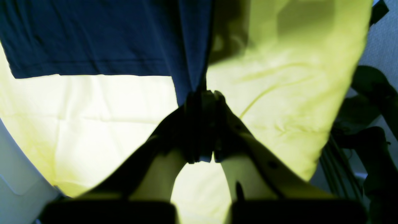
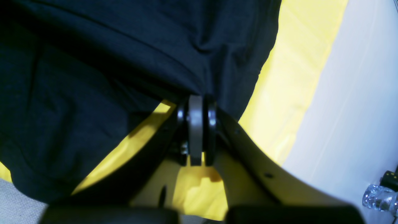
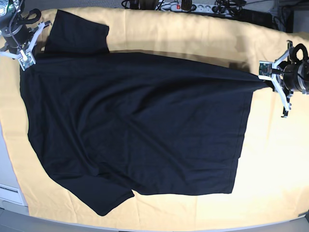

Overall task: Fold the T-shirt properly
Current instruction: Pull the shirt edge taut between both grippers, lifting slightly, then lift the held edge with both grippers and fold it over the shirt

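The black T-shirt (image 3: 140, 125) lies spread across the pale yellow cloth (image 3: 193, 34), with one sleeve at the top left and another at the bottom left. At the right of the base view, my left gripper (image 3: 263, 72) is shut on the shirt's pulled-out hem corner. In the left wrist view the fabric (image 1: 93, 37) runs up from the closed left gripper (image 1: 200, 93). At the base view's top left, my right gripper (image 3: 29, 58) is shut on the shirt near the shoulder. The right wrist view shows dark cloth (image 2: 93, 62) bunched at the closed right gripper (image 2: 199, 99).
The yellow cloth (image 1: 279, 93) covers the table almost to its edges. A power strip and cables (image 3: 188, 6) lie behind the far edge. White table surface (image 2: 357, 109) and a small clear object (image 2: 379, 199) sit beside the cloth. Dark cables (image 1: 367, 124) hang right of it.
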